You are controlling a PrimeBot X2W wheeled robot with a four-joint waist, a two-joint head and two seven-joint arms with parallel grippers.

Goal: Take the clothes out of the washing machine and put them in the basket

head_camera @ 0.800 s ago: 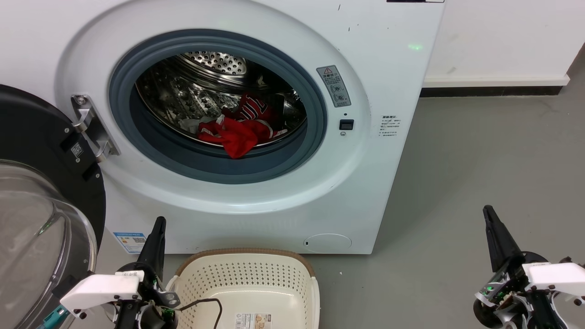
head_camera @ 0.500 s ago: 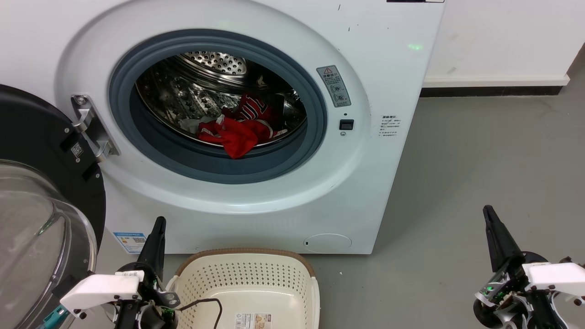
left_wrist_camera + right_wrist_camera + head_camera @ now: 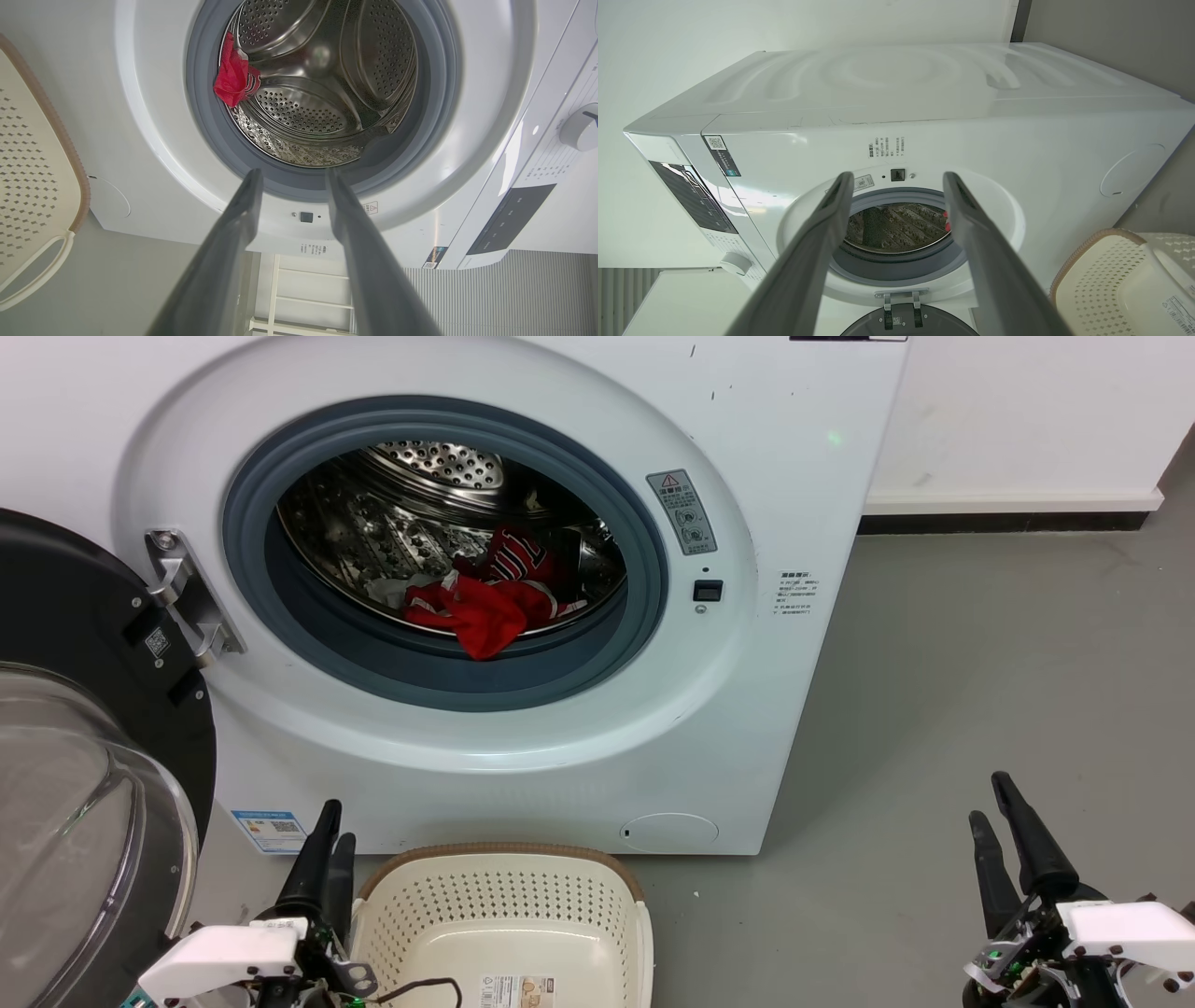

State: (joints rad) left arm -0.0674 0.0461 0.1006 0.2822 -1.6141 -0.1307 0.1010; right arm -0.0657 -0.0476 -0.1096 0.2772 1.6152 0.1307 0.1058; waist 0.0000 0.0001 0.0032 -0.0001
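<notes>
You are looking down at a smooth grey floor, matt and faintly scuffed. At the right it runs back to a white wall with a black strip along its foot. A large white washing machine stands directly on the floor, filling the upper left and middle of the head view. Just in front of its lower panel, a cream basket with a brown rim and perforated sides sits upright on the floor, open side up. A label sticker lies on its inner bottom. You cannot tell whether basket and machine touch.
</notes>
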